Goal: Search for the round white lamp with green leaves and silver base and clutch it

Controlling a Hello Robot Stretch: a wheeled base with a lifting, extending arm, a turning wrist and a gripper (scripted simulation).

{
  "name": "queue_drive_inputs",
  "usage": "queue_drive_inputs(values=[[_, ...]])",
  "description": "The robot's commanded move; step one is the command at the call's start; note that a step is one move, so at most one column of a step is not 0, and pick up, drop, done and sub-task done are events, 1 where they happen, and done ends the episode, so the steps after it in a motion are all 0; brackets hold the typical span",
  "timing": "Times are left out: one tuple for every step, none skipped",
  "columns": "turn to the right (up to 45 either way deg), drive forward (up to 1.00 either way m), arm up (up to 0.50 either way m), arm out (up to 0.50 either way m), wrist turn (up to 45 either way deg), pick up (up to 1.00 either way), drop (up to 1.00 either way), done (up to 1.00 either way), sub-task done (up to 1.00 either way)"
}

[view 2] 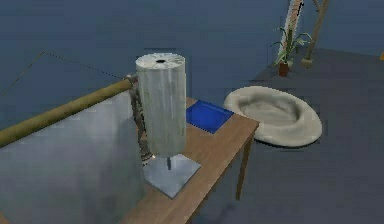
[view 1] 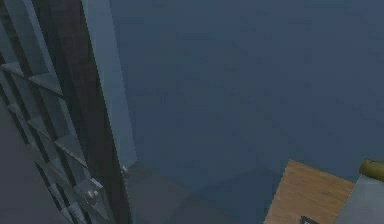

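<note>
target found: a white cylindrical lamp with faint green leaf marks and a flat silver base (view 2: 160,102) stands at centre of the arm side view on a brown wooden table (view 2: 222,148), just beside a flat blue rectangular tray (view 2: 205,114). gripper state: cannot tell. judged step: approach. the robot should square up to the lamp, match the shade's height and extend slowly, since the tall shade on its thin stem looks tippy.
</note>
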Motion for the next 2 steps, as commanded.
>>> queue_drive_inputs(values=[[0.0,0.0,0.5,0.0,0.0,0.0,0.0,0.0,0.0],[0.0,0.0,0.32,0.0,0.0,0.0,0.0,0.0,0.0]])
